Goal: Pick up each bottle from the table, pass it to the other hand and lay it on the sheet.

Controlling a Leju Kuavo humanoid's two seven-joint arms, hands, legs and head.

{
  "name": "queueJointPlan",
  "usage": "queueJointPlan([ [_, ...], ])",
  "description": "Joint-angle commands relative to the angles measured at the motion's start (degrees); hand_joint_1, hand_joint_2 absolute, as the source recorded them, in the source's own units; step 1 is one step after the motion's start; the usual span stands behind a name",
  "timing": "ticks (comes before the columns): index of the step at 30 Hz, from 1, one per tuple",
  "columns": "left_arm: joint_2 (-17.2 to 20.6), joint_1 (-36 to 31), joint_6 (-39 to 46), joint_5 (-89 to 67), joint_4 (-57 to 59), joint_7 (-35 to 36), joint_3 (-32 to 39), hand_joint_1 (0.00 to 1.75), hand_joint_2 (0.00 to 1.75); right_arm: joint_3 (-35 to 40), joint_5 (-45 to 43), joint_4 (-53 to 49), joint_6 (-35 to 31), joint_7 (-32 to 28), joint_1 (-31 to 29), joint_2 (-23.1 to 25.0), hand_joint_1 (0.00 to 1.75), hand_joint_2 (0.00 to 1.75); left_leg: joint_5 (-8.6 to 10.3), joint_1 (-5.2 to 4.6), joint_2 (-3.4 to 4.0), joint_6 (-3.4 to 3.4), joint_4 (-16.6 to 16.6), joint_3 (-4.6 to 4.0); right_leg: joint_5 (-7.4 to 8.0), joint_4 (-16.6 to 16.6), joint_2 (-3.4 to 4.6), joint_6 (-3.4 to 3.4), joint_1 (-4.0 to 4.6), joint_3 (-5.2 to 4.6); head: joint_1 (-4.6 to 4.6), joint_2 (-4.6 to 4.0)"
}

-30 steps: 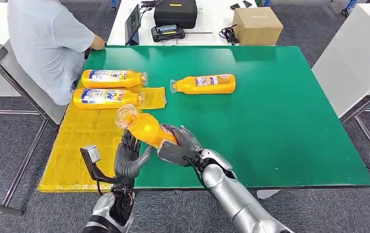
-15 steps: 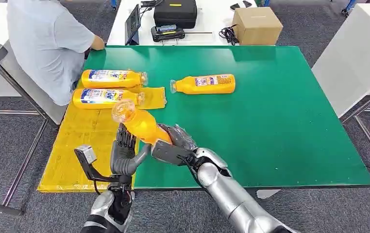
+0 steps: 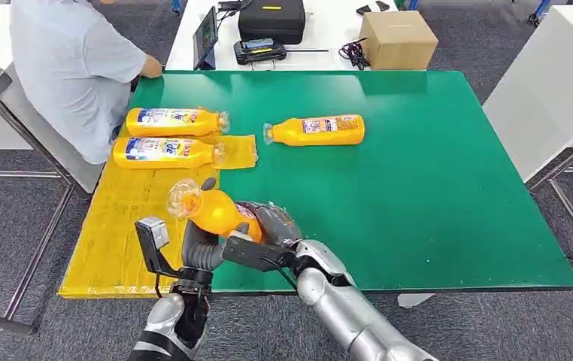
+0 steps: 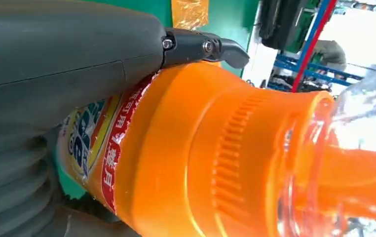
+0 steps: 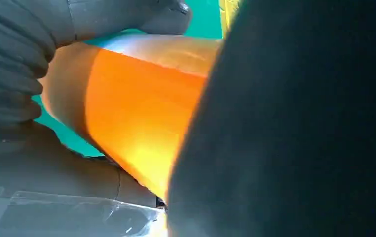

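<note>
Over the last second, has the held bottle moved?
Yes. The held bottle has shifted left toward the yellow sheet, its cap now over the sheet's edge, with the left hand open under it.

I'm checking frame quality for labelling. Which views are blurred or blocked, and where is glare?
Head view: sharp, evenly lit. Left wrist view: bottle readable, bright washed-out background beyond its clear neck. Right wrist view: soft focus, a dark blurred mass covers one side, glare on the bottle's orange.

We carry the held bottle [image 3: 210, 210] leftward toward the yellow sheet [image 3: 125, 226]. Our left hand [image 3: 199, 252], open beside it a second ago, is now open around its neck end while our right hand [image 3: 268, 229] grips the base.
</note>
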Motion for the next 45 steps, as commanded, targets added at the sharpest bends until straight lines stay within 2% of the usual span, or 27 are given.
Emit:
queueJointPlan([
  [1,-0.18,-0.65,-3.01,0.94,0.13,1.55,-4.92,0.00,1.75,-0.48,2.27,1.96,0.31,0.83,-0.93,0.28,1.75,1.75,-0.06,0.05,-0.06,-0.09,0.02,0.12,-0.09,0.01,-0.09,-0.11,0.05,0.15,-0.02,0.00],
  [4,-0.18,-1.61,-2.07,1.03,1.04,0.50,-4.37,0.00,1.75,-0.52,2.53,2.72,0.80,-0.02,-1.18,0.87,1.75,1.75,-0.03,0.05,-0.05,-0.08,0.00,0.08,-0.06,0.00,-0.08,-0.09,0.05,0.11,-0.02,0.00],
  [5,-0.18,-1.76,-1.92,1.24,1.16,0.33,-4.21,0.21,1.75,-0.66,2.36,2.79,0.95,-0.07,-1.26,1.01,1.75,1.75,-0.04,0.04,-0.07,-0.07,0.01,0.08,-0.06,0.01,-0.10,-0.09,0.05,0.11,-0.02,0.00],
  [6,-0.18,-1.93,-1.55,1.42,1.36,-0.07,-3.74,1.62,1.75,-0.80,2.23,2.90,1.13,-0.11,-1.48,1.16,1.75,1.75,-0.09,0.09,-0.08,-0.12,0.04,0.18,-0.12,0.02,-0.12,-0.14,0.10,0.22,-0.02,0.00],
  [7,-0.18,-1.97,-1.53,1.52,1.36,-0.29,-3.52,1.62,1.75,-0.92,2.09,2.89,1.21,-0.18,-1.67,1.15,1.75,1.75,-0.05,0.05,-0.03,-0.08,0.02,0.11,-0.07,0.01,-0.06,-0.10,0.06,0.13,-0.02,0.00],
  [8,-0.16,-2.01,-1.80,1.43,1.32,-0.72,-3.45,1.75,1.75,-1.29,1.45,2.91,1.59,-0.47,-1.73,1.25,1.75,1.75,-0.03,0.02,-0.02,-0.06,0.01,0.07,-0.05,0.02,-0.05,-0.07,0.03,0.08,-0.02,0.00],
  [14,-0.18,-2.52,-1.95,2.72,2.50,-1.61,-2.61,1.75,1.75,-2.12,-0.64,3.79,3.34,-1.37,-2.53,1.07,1.71,1.75,-0.01,0.02,-0.03,-0.05,0.00,0.05,-0.03,0.01,-0.05,-0.07,0.02,0.06,-0.02,0.00],
  [15,-0.18,-2.79,-1.94,3.35,2.68,-2.23,-2.48,1.75,1.75,-2.23,-0.95,4.47,3.43,-1.53,-2.88,1.05,1.45,1.75,-0.06,0.06,-0.04,-0.09,0.04,0.13,-0.08,0.03,-0.08,-0.12,0.07,0.17,-0.02,0.00],
  [16,-0.18,-2.79,-1.94,3.35,2.68,-2.23,-2.48,1.75,1.75,-2.23,-0.95,4.47,3.43,-1.53,-2.88,1.05,1.45,1.75,-0.04,0.05,-0.04,-0.09,0.02,0.12,-0.06,0.01,-0.07,-0.10,0.06,0.15,-0.02,0.00],
  [17,-0.18,-2.71,-1.94,3.60,2.11,-2.72,-2.30,1.75,1.75,-2.28,-1.13,4.75,3.54,-1.56,-2.95,1.01,0.58,1.75,-0.01,0.03,-0.05,-0.06,0.00,0.05,-0.03,0.00,-0.08,-0.08,0.03,0.08,-0.02,0.00],
  [18,-0.18,-2.60,-1.89,3.62,1.55,-3.01,-2.18,1.75,1.75,-2.10,-1.21,5.19,3.69,-1.56,-3.03,0.95,0.00,1.75,-0.05,0.07,-0.06,-0.10,0.02,0.14,-0.07,0.01,-0.09,-0.13,0.08,0.18,-0.02,0.00],
  [25,-0.18,-1.95,-0.40,3.72,-1.52,-4.00,-0.84,1.75,1.75,-2.22,-1.73,5.98,3.14,-1.55,-2.49,1.45,0.00,1.75,-0.04,0.04,-0.01,-0.08,0.01,0.11,-0.05,0.01,-0.05,-0.09,0.05,0.12,-0.02,0.00],
  [26,-0.18,-1.66,-0.34,3.63,-2.29,-3.98,-0.39,1.75,1.75,-2.35,-1.78,5.83,2.83,-1.39,-2.26,1.52,0.00,0.00,-0.02,0.05,-0.02,-0.06,0.01,0.05,-0.03,-0.01,-0.04,-0.07,0.05,0.07,-0.02,0.00],
  [32,-0.10,-1.47,0.96,3.02,-3.15,-4.04,0.35,1.75,1.75,-2.71,-1.48,5.12,1.80,-1.07,-1.66,1.33,0.00,0.00,-0.02,0.04,-0.04,-0.06,-0.01,0.09,-0.03,-0.02,-0.07,-0.07,0.05,0.12,-0.02,0.00],
  [36,0.01,-2.21,12.75,-6.63,-2.95,-2.80,3.48,1.75,1.75,-5.57,0.94,0.09,-2.79,0.72,1.82,1.03,0.00,0.00,-0.08,0.10,-0.10,-0.11,0.01,0.21,-0.11,-0.02,-0.14,-0.14,0.10,0.27,-0.02,0.00],
  [39,2.49,-6.93,23.12,-27.04,0.93,-1.18,7.28,1.75,1.75,-9.10,2.97,-4.28,-3.46,0.92,4.51,0.97,0.00,0.00,-0.03,0.09,-0.17,-0.11,0.00,0.14,-0.08,-0.01,-0.20,-0.14,0.09,0.22,-0.02,0.00],
  [40,2.58,-7.66,23.00,-30.32,1.11,-0.34,9.24,1.75,1.75,-9.86,3.51,-5.08,-3.15,0.82,4.85,1.20,0.00,1.75,0.00,0.08,-0.14,-0.11,-0.02,0.10,-0.04,-0.02,-0.17,-0.13,0.09,0.15,0.00,0.00],
  [42,2.47,-8.65,21.72,-36.56,1.04,-0.36,13.24,1.75,1.75,-10.79,4.19,-5.81,-2.28,0.44,5.16,1.60,0.00,1.75,-0.03,0.09,-0.05,-0.14,0.00,0.14,-0.06,0.02,-0.08,-0.16,0.09,0.16,0.00,0.00],
  [45,2.11,-8.39,21.45,-37.00,0.76,-0.54,13.63,1.75,1.75,-10.83,4.29,-5.55,-2.17,0.39,5.04,1.74,0.00,1.75,-0.05,0.08,0.02,-0.13,0.00,0.16,-0.05,0.02,-0.01,-0.16,0.09,0.17,0.00,0.00],
])
